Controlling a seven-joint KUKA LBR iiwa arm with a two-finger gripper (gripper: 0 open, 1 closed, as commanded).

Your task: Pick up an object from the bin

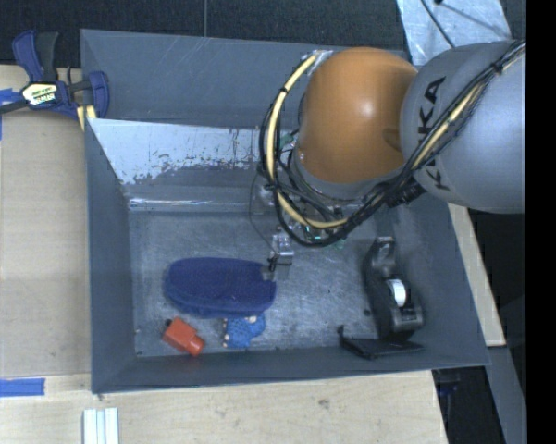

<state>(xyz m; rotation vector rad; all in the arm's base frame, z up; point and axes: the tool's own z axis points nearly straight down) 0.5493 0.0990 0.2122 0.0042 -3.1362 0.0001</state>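
Observation:
A dark blue oval pad-like thing [217, 285] lies on the bin floor, left of centre. My gripper [278, 259] hangs just off its right end, a metal fingertip showing under the orange cover, close to or touching the blue thing's edge. The rest of the fingers is hidden by cables and cover. In front of the blue thing lie a small orange block [183, 337] and a small light blue piece [242, 331].
A black tape dispenser with a white roll [390, 302] lies at the bin's right side, its flat black base toward the front wall. The arm and its orange cover hang over the bin's back right part.

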